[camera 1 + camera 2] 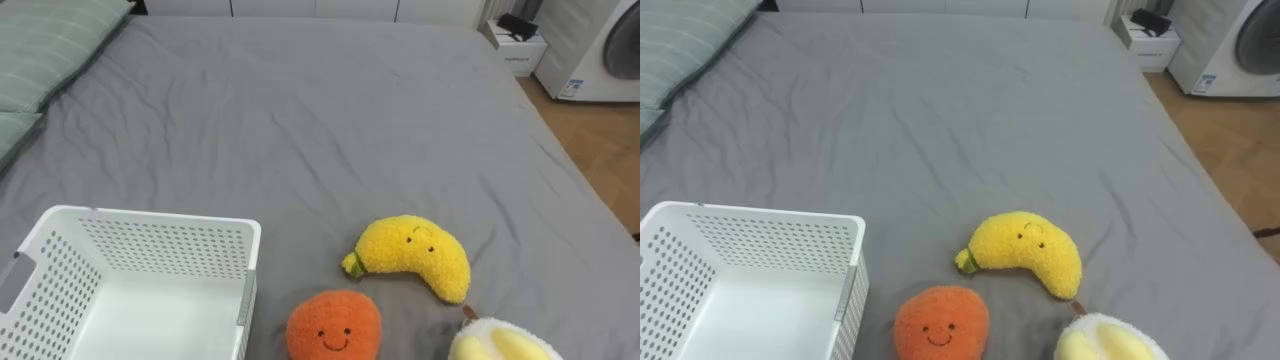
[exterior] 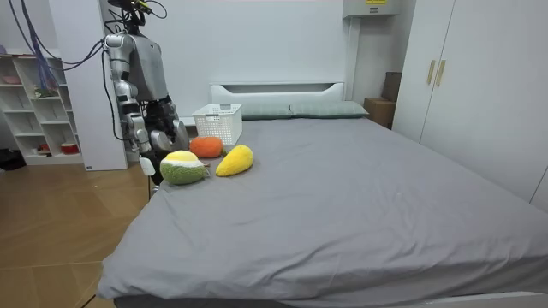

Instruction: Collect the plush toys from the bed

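- Three plush toys are seen in the left eye view, grouped by the edge of the grey bed nearest the robot. They are a yellow banana, an orange just below and left of it, and a pale yellow toy cut off at the lower right. The banana's long axis is laid crosswise, with the stem to the robot's left and the fat end to its right. A white basket is set at the lower left, just beside the orange, with no toy seen inside.
- In the room view the robot is shown standing at the bed's long edge, towards the headboard end. The right hand is held low beside the pale toy, whose shell is shown green here. The left hand is held nearer the orange. Whether either hand is released or clenched cannot be told.
- In the right eye view the same layout is given. The right hand is judged the nearer one for the pale toy and the banana, and the basket lies across to the robot's left.
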